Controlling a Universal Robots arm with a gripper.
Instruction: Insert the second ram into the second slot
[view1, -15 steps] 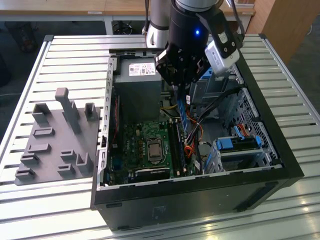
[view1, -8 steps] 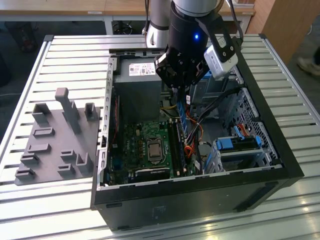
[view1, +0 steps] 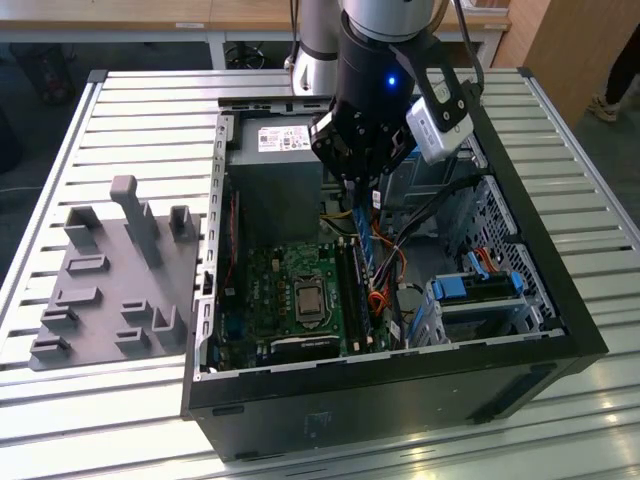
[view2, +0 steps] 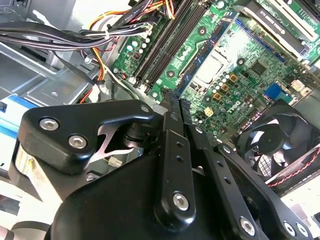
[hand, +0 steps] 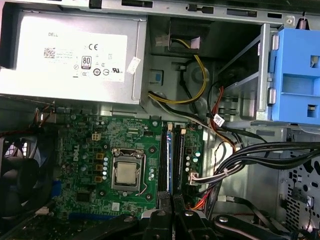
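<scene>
arm (view1: 380, 60) upright over case (view1: 400, 390) | fingers (view2: 170, 130) pinch second ram (view1: 366, 245) above motherboard (view1: 270, 290)

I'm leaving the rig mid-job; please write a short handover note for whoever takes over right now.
Claw: shut, hanging above the memory slots.
Blue ram stick: edge-on among those slots, in line with the claw; held or already seated, cannot tell.
Done: claw lined up over the slots.
Left: the second ram's full seating in the second slot is not confirmed.

arm (view1: 372, 40): upright, wrist down | gripper (view1: 357, 183): pointing straight down | jaws: pinched close together
</scene>
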